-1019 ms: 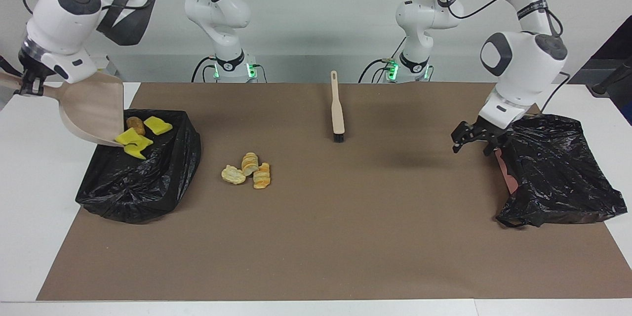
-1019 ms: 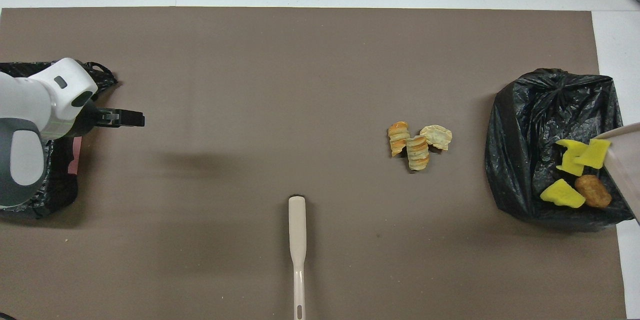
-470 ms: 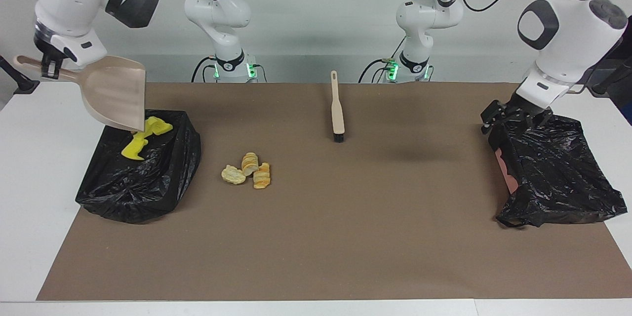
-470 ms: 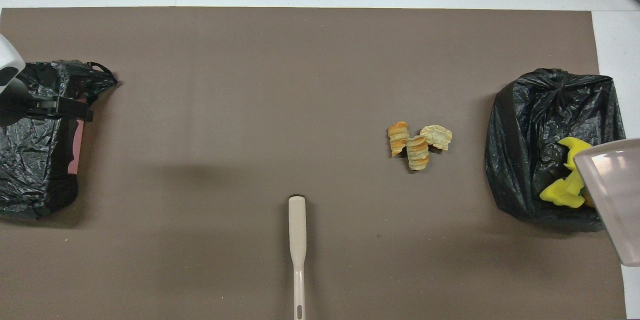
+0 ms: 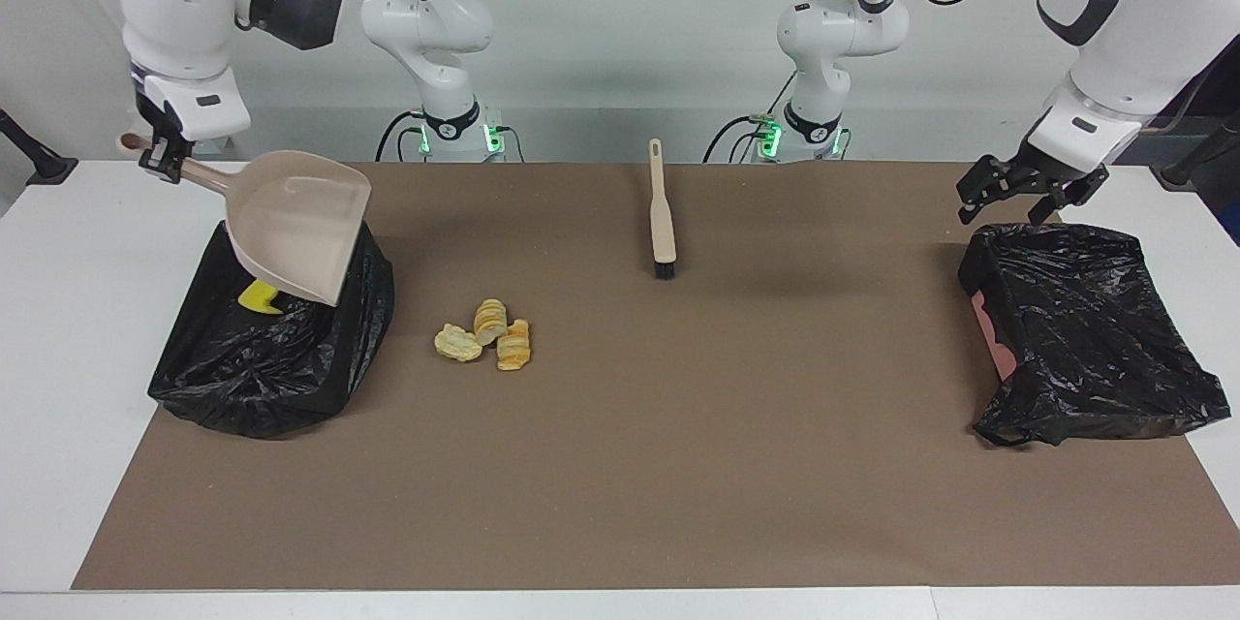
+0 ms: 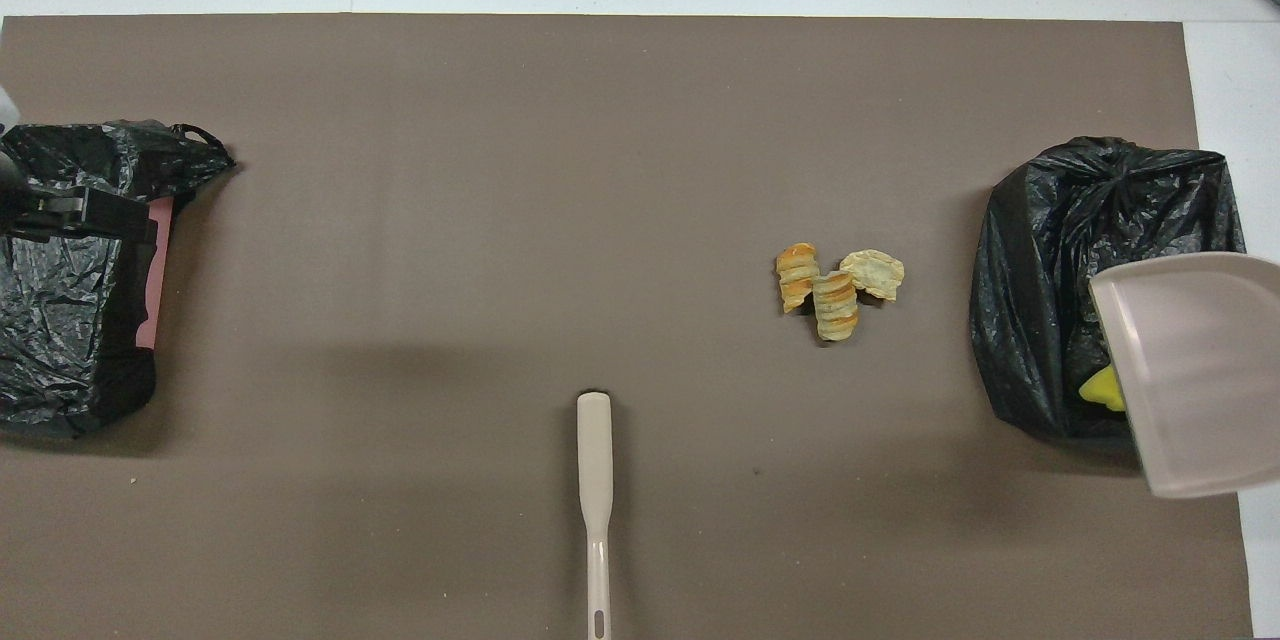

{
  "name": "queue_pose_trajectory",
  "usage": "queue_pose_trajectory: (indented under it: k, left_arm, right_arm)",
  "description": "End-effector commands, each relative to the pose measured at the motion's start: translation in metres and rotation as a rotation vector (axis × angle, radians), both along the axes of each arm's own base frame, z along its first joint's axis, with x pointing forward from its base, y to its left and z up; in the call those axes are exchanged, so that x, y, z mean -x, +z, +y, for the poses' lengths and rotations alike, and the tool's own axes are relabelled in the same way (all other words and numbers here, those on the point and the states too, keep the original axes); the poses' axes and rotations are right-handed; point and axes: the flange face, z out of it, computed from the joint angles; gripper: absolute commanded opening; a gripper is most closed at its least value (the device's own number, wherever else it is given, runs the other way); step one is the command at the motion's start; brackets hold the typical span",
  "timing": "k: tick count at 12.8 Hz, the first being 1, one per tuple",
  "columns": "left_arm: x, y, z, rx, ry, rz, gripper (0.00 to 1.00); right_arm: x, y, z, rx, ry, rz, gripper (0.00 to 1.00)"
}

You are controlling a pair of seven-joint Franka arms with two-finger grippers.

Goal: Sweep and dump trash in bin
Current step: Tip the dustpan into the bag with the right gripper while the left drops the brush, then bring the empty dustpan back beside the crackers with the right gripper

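Three tan striped pastries of the trash [image 5: 484, 334] [image 6: 838, 290] lie together on the brown mat, beside the black-bagged bin [image 5: 262, 373] [image 6: 1040, 260] at the right arm's end. A bit of yellow trash [image 5: 260, 297] [image 6: 1103, 387] shows in that bin under the beige dustpan [image 5: 295, 223] [image 6: 1190, 370]. My right gripper [image 5: 163, 158] is shut on the dustpan's handle and holds the pan tilted over the bin. My left gripper [image 5: 1025, 192] [image 6: 95, 212] hangs open and empty over a second black-bagged bin [image 5: 1085, 329] [image 6: 60, 320].
The beige brush [image 5: 662, 208] [image 6: 595, 480] lies on the mat between the two arm bases, bristles pointing away from the robots. White table shows around the mat [image 5: 678, 426].
The right arm swung the dustpan sideways over the bin, so it now covers most of the dumped pieces. The left gripper rose and drew back over the second bin.
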Motion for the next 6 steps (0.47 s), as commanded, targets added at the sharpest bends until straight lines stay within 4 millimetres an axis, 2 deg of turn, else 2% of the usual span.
queue_pose_trajectory:
  k: [1, 2, 5, 6]
  left_arm:
    - [0.018, 0.019, -0.001, -0.019, 0.009, 0.009, 1.00]
    - [0.023, 0.014, -0.002, -0.019, 0.004, 0.021, 1.00]
    - [0.035, 0.010, -0.002, -0.020, 0.013, 0.034, 1.00]
    - [0.035, 0.010, -0.003, -0.020, 0.013, 0.035, 1.00]
  right_arm:
    - [0.000, -0.003, 0.042, -0.103, -0.217, -0.139, 0.00]
    - [-0.003, -0.004, 0.048, -0.153, -0.324, -0.199, 0.00]
    - [-0.012, -0.017, 0.111, -0.235, -0.572, -0.303, 0.00]
    - [-0.015, -0.023, 0.138, -0.257, -0.662, -0.329, 0.00]
